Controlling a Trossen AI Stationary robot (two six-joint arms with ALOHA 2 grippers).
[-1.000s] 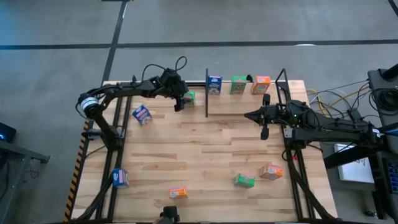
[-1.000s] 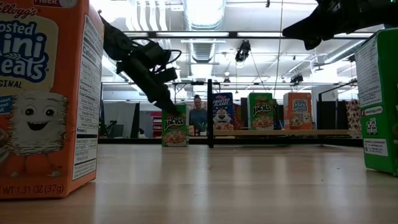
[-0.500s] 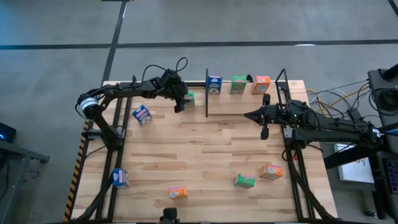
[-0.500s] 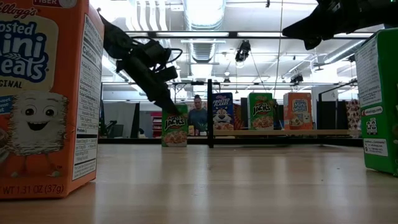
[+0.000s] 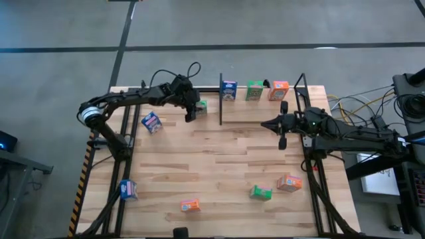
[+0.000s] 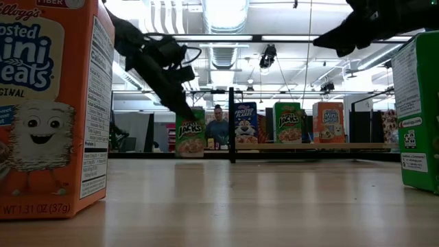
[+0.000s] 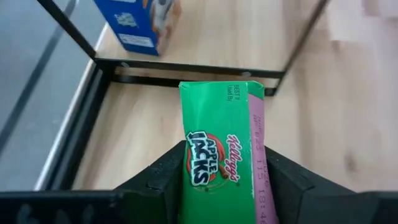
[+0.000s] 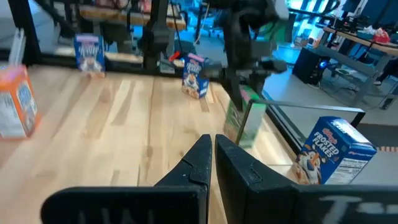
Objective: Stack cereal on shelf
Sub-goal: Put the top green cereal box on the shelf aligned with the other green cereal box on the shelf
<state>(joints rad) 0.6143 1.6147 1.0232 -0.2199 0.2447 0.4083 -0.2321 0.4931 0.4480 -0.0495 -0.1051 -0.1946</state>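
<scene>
My left gripper is shut on a green Apple Jacks cereal box, just in front of the shelf and left of its black divider. The box stands upright in the low view and fills the left wrist view. A blue, a green and an orange box stand upright on the shelf board, right of the divider. My right gripper hangs shut and empty above the table, in front of the shelf's right end; its shut fingers show in the right wrist view. My left gripper pinches the green box between its two fingers, one on each broad face, at the box's upper left end. The fingers slant down from the table's left and lie along the box's top. The box is upright, its bottom about at table height.
Loose boxes lie on the table: blue at the left, blue and orange near the front edge, green and orange at the front right. The orange box and the green box stand close before the low camera.
My left gripper has carried the green box a little toward the table's left and slightly up; the box stays upright. My right gripper has kept still.
</scene>
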